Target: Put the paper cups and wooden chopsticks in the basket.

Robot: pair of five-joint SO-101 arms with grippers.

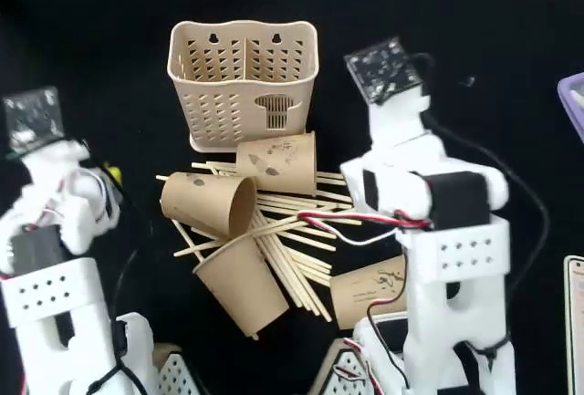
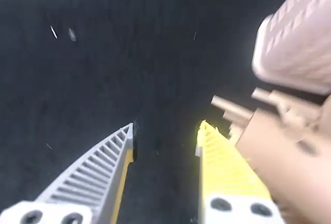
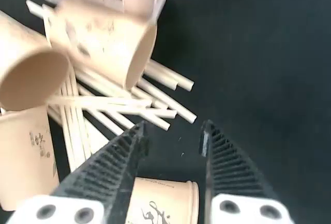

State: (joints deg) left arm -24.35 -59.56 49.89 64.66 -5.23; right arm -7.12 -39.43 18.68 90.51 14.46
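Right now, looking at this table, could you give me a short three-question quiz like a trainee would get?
1. What lies scattered under the paper cups?
2. True or false: a cup already sits in the basket.
3. The right gripper is: A) shut on a cup, B) open and holding nothing, C) inside the basket.

Key: 1) wooden chopsticks; 2) false; 3) B.

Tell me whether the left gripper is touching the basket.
Apart. The left wrist view shows bare black table between the left gripper and the basket.
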